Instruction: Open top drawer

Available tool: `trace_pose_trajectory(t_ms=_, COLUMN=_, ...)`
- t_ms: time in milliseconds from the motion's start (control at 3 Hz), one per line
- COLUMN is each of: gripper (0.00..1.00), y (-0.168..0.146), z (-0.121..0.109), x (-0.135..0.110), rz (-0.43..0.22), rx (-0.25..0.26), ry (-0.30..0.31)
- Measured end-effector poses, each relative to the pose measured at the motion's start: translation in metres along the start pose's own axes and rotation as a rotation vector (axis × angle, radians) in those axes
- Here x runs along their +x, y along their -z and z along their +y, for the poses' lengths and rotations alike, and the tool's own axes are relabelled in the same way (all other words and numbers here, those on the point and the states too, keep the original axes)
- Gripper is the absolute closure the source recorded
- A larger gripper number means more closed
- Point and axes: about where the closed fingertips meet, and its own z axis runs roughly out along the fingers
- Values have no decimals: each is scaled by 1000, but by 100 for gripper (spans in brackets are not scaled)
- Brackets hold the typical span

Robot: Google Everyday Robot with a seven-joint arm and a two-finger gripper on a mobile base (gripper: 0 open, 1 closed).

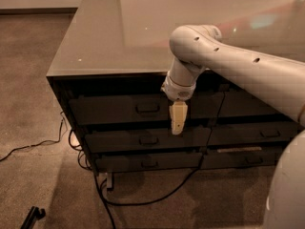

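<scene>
The top drawer (pixel 112 109) is the upper dark grey drawer of the cabinet's left column, under the tabletop's edge. Its front sits flush with the fronts around it, and its small rectangular pull handle (pixel 147 108) is at centre. My gripper (pixel 177 126) hangs pointing down from the white arm (pixel 224 56). It is in front of the right part of this drawer's front, a little right of the handle and apart from it. Its tip is in front of the upper part of the second drawer (pixel 143 140).
The glossy grey tabletop (pixel 124 37) overhangs the drawers. The right column of like drawers (pixel 257 132) lies behind my arm. Black cables (pixel 102 194) trail over the floor under and left of the cabinet. A small black object (pixel 33 216) lies at bottom left. My white body (pixel 286 194) fills the bottom right.
</scene>
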Motion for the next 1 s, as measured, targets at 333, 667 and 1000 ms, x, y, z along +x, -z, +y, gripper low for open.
trace_pose_trajectory(t_ms=333, gripper=0, y=-18, z=-7, x=-3, rz=-2, rx=-32, ry=8)
trace_pose_trajectory(t_ms=667, gripper=0, y=-40, z=-29, x=1, rz=26, rx=-51, ry=5)
trace_pose_trajectory(t_ms=1000, gripper=0, y=-51, z=-45, x=5, rz=60, rx=-49, ry=8)
